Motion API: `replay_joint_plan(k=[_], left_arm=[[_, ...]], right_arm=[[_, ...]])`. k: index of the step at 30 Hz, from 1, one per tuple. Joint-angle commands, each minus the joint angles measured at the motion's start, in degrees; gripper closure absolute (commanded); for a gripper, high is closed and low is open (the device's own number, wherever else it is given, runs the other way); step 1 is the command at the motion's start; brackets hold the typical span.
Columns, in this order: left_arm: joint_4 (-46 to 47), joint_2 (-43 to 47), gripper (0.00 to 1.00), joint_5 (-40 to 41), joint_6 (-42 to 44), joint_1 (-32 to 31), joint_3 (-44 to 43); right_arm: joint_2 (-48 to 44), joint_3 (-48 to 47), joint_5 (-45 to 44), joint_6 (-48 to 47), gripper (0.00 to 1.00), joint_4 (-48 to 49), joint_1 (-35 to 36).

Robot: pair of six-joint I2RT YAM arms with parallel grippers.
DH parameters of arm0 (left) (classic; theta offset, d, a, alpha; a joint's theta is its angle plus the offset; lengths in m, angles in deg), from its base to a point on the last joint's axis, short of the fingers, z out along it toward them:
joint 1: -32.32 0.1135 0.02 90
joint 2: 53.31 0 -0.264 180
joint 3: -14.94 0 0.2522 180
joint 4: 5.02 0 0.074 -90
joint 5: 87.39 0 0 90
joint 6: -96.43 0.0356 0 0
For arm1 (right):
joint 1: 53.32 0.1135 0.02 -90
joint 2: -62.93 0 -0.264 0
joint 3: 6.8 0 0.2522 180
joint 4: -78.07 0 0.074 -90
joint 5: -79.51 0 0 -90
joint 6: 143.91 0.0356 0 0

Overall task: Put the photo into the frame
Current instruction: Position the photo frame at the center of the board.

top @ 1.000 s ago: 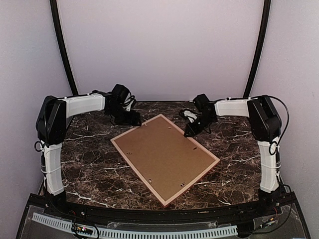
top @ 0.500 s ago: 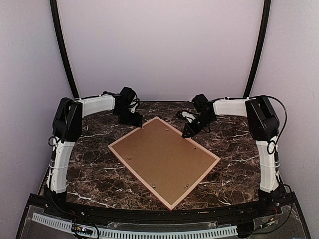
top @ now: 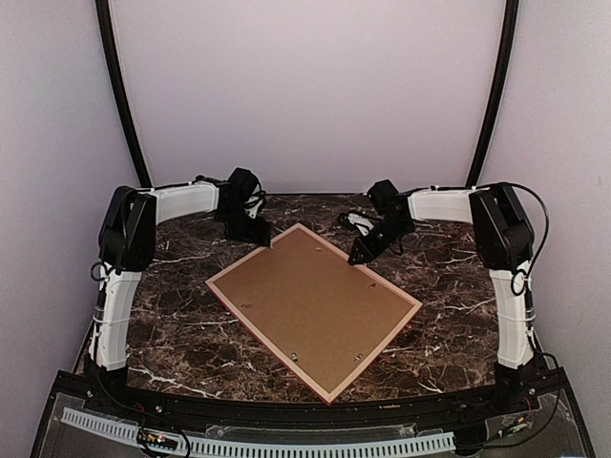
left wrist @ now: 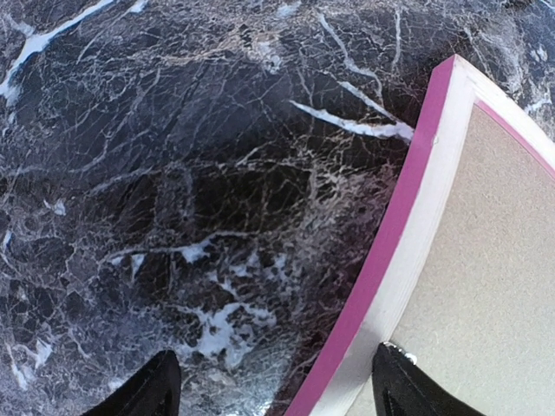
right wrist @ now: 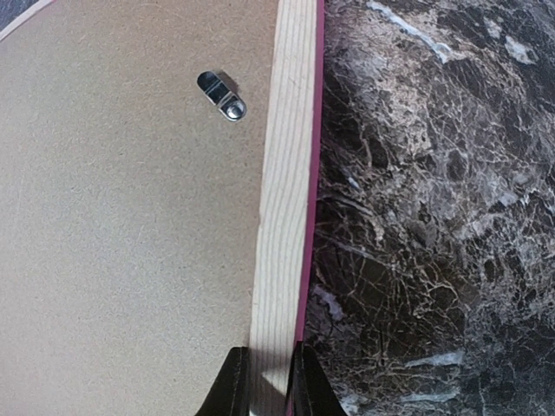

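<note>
Frame [right wrist: 282, 173]: large thin-railed rectangle, lying flat and back-up in the middle of the table, turned so that one corner points to the far wall and one to the near edge.
Rail material: pale raw wood with fine straight grain on the upturned face, pink along the outer edge.
Backing board [top: 313, 305]: plain brown fibreboard, matt and finely speckled, filling the frame from rail to rail.
Clip [right wrist: 222, 94]: small shiny metal tab with one rivet, lying on the board just beside the far-right rail; a few more small tabs dot the board near the other rails.
Left gripper [left wrist: 276, 386]: jaws wide apart, straddling the far-left rail close to the far corner, one black fingertip over the marble, the other over the board; contact with the wood cannot be told.
Right gripper [right wrist: 264, 386]: jaws drawn close, clamped across the far-right rail, one dark finger at the inner edge of the wood, the other at the pink outer edge.
Arms: white links with black joints, reaching in from the left and the right.
Table [top: 172, 315]: glossy dark brown marble pattern with thin white veins.
Near edge: black bar with a white slotted strip [top: 258, 444].
Room: smooth pale walls [top: 305, 95] on three sides, two curved black poles [top: 119, 95] rising at the far corners.
</note>
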Motion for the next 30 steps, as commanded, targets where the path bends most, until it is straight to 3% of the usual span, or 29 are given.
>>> replay_joint_plan(k=[1,30], left_arm=[[-2.20,3.75,0.22,0.15,0.48,0.07,4.20],[6.74,4.15,0.22,1.36,-0.73,-0.37,8.95]], right_arm=[[2.58,-0.14,2.10,-1.02,0.89,-1.71,0.35],[2.46,0.90,2.88,-0.53,0.89,-1.02,0.26]])
